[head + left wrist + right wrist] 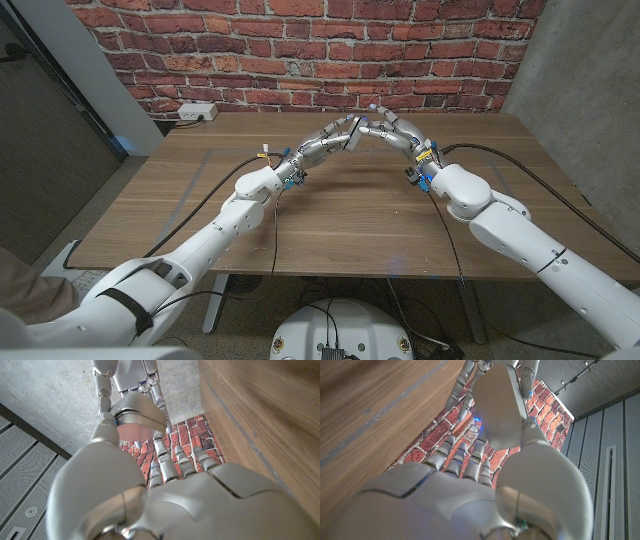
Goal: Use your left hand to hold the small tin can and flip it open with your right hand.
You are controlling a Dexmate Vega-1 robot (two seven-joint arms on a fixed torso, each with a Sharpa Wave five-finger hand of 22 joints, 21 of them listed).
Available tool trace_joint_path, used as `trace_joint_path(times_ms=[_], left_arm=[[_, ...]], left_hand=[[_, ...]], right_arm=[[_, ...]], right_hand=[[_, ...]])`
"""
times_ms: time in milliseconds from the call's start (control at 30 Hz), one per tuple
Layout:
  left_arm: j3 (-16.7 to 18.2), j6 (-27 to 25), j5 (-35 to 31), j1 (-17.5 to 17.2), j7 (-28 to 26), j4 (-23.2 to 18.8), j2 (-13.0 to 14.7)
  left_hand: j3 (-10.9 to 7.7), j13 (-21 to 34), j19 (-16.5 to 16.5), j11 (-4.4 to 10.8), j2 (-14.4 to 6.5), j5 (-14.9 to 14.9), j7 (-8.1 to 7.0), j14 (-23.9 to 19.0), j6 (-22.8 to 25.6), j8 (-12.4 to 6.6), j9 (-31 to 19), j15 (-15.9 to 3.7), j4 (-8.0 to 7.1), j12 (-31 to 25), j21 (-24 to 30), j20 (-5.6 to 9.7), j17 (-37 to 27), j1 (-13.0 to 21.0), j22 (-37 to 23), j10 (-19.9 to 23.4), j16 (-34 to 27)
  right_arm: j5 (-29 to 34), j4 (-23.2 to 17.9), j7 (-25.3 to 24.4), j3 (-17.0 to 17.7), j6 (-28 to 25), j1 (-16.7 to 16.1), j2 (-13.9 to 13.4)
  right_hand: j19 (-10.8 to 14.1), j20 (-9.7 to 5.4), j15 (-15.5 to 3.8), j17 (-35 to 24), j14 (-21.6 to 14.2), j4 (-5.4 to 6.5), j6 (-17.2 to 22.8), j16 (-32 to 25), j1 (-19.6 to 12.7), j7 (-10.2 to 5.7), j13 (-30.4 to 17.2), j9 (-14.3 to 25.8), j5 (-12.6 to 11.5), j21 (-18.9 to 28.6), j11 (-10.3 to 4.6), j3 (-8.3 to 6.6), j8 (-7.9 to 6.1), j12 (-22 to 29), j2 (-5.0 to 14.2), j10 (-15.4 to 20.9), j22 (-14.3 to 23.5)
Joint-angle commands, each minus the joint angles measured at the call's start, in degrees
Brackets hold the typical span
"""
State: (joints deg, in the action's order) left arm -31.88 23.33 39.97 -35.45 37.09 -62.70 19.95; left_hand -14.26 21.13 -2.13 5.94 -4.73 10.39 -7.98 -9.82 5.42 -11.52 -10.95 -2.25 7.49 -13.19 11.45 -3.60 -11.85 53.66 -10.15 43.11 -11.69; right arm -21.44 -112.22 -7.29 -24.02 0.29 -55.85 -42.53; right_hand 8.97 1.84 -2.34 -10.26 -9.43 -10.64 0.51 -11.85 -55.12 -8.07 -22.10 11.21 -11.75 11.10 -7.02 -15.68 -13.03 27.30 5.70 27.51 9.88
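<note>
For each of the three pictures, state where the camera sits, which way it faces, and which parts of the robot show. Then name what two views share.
Head view: on the robot's head, looking down over the table to the brick wall; both arms, left hand and right hand meeting.
Left wrist view: behind the left hand, looking along it at the tin.
Right wrist view: behind the right hand, facing the tin.
Shared: both wrist views show the tin and the other hand's fingers.

Red brick wall [300,50] behind wooden table [350,220]
</note>
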Motion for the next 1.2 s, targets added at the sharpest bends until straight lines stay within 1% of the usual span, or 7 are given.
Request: trace_joint_path(times_ms=[33,200,400,633,900,1000,1200], left_arm=[[0.61,-0.92,1.82,1.32,3.8,2.89,-0.95],[0.78,-1.48,2.05,1.08,3.98,2.62,-1.0],[1.0,-2.32,2.46,0.77,4.28,2.11,-0.87],[1.14,-2.4,2.47,0.42,4.38,1.0,-0.5],[1.49,-2.8,3.37,0.12,5.21,0.73,-0.52],[1.65,-2.59,3.52,0.13,5.4,0.61,-0.52],[2.27,-3.12,4.98,0.1,6.65,0.73,-0.65]], left_hand=[[-1.02,0.23,0.06,6.81,-0.64,0.3,0.23,-0.15,-0.06,0.17,-0.08,-8.05,-0.87,-0.41,0.02,-0.19,-0.13,0.52,-0.15,7.38,-0.11],[-1.07,0.24,0.08,6.81,-0.64,0.3,0.2,-0.14,-0.03,0.16,-0.08,-8.09,-0.82,-0.37,0.01,-0.15,-0.11,0.54,-0.15,7.37,-0.09],[-1.16,0.27,0.07,6.81,-0.77,0.31,0.38,-0.09,-0.07,0.17,-0.08,-8.01,-0.85,-0.33,0.02,-0.23,-0.14,0.49,-0.16,7.36,-0.1],[-1.22,0.3,0.09,6.81,-0.88,0.31,0.49,-0.02,-0.11,0.17,-0.09,-7.91,-0.89,-0.28,0.02,-0.32,-0.16,0.4,-0.16,7.31,-0.09],[-1.25,0.33,0.05,6.81,-0.84,0.29,0.36,-0.09,-0.1,0.16,-0.09,-7.92,-0.86,-0.26,0.03,-0.2,-0.15,0.34,-0.16,7.33,-0.12],[-1.23,0.35,0.0,6.81,-0.77,0.27,0.11,-0.14,0.02,0.11,-0.09,-8.05,-0.84,-0.26,0.05,0.0,-0.12,0.3,-0.16,7.36,-0.13],[-1.27,0.37,-0.04,6.81,-0.86,0.28,0.4,-0.05,-0.13,0.17,-0.09,-7.93,-0.9,-0.25,0.06,-0.15,-0.15,0.19,-0.16,7.39,-0.11]], right_arm=[[-1.12,2.81,2.93,-0.15,2.24,1.27,0.34],[-2.39,3.87,4.09,-0.16,2.92,1.46,0.69],[-3.52,7.3,7.99,-0.56,7.02,2.58,1.11],[-3.71,8.46,9.48,-0.38,9.18,2.84,0.93],[-6.51,12.89,14.53,-0.83,13.68,4.16,2.32],[-5.96,13.95,15.35,-1.25,14.54,4.82,2.49],[-6.17,16.49,17.46,-1.89,16.46,5.91,3.23]], right_hand=[[0.12,-0.29,-9.69,-0.3,-0.51,1.38,-0.46,0.17,-3.12,-0.14,-1.14,-0.02,-0.23,-0.03,-5.56,-1.47,0.17,-0.05,3.28,5.57,0.15],[0.12,-0.18,-9.67,-0.33,-0.5,1.47,-0.48,0.2,-3.13,-0.07,-1.16,-0.02,-0.21,-0.03,-5.55,-1.42,0.21,-0.16,3.26,5.38,0.15],[-0.14,-0.12,-9.62,-0.36,-0.48,1.59,-0.51,0.23,-3.1,-0.1,-1.19,-0.02,-0.17,-0.13,-5.55,-1.35,0.27,-0.27,3.22,5.18,0.15],[-0.16,-0.3,-9.74,-0.37,-0.33,1.67,-0.59,0.34,-3.18,-0.33,-1.23,-0.01,-0.15,-0.12,-5.52,-1.3,0.36,-0.46,3.2,4.8,0.15],[-0.22,-0.58,-9.87,-0.4,-0.27,1.74,-0.54,0.41,-3.35,-0.49,-1.28,-0.01,-0.15,-0.13,-5.53,-1.33,0.4,-0.63,3.31,4.49,0.16],[-0.34,-0.73,-9.96,-0.4,-0.18,1.73,-0.57,0.47,-3.46,-0.68,-1.3,-0.01,-0.16,-0.17,-5.54,-1.37,0.43,-0.68,3.35,4.4,0.16],[-0.65,-1.09,-10.09,-0.41,0.1,1.72,-0.57,0.63,-3.81,-1.22,-1.34,0.0,-0.21,-0.26,-5.53,-1.5,0.49,-0.9,3.54,3.96,0.17]])
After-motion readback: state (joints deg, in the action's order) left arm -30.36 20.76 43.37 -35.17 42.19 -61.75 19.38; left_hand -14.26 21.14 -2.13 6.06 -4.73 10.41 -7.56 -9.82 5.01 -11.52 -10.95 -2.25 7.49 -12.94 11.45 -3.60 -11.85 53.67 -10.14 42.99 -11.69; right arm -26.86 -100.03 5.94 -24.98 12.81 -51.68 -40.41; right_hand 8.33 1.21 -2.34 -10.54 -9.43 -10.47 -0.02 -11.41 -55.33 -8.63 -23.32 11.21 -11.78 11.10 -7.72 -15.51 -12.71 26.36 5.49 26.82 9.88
